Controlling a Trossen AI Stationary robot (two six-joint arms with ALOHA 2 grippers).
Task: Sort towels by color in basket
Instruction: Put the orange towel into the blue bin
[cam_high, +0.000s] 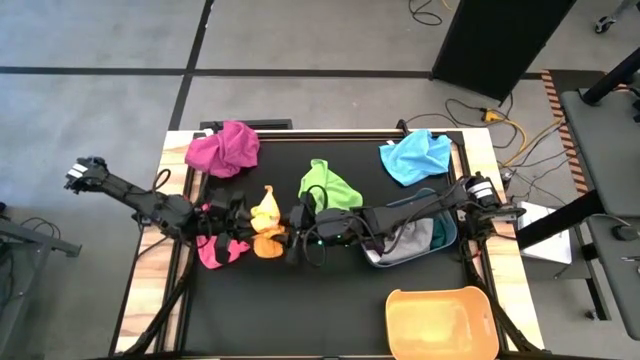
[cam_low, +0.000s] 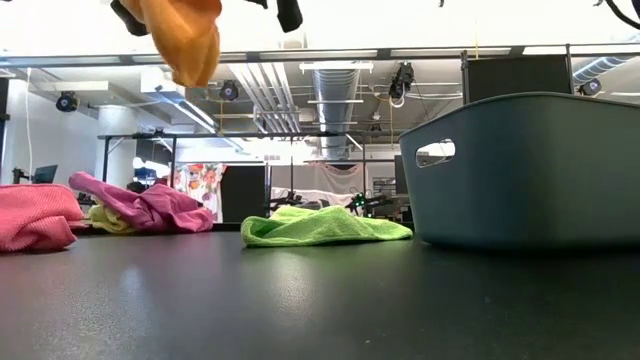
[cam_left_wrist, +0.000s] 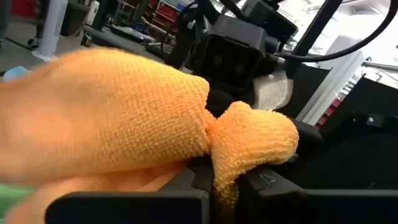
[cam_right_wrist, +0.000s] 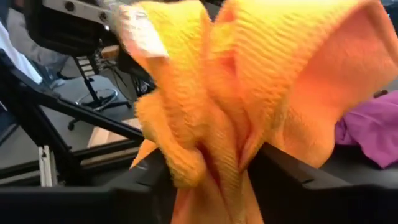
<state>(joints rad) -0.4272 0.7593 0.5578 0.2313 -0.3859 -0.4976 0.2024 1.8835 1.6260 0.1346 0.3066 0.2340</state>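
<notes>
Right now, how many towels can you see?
9 in plain sight: magenta, yellow, lime and light blue at the back, pink at the left, orange-yellow held aloft, grey, purple and teal in the basket. More may be hidden.

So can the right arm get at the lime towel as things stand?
Probably not yet: the right tool is shut on the orange towel, shared with the left tool. The lime towel itself lies uncovered nearby.

Bare tabletop (cam_high: 300, 310) is left open along the near edge, apart from the orange bin (cam_high: 438, 320) at its right corner. The middle is blocked by both end effectors, the left (cam_high: 252, 228) and the right (cam_high: 292, 238), closed on the raised orange-yellow towel (cam_high: 266, 222). The far side is occupied by the magenta towel (cam_high: 223, 148), lime towel (cam_high: 328, 185) and light blue towel (cam_high: 414, 157); the grey basket (cam_high: 445, 232) stands at right.
</notes>
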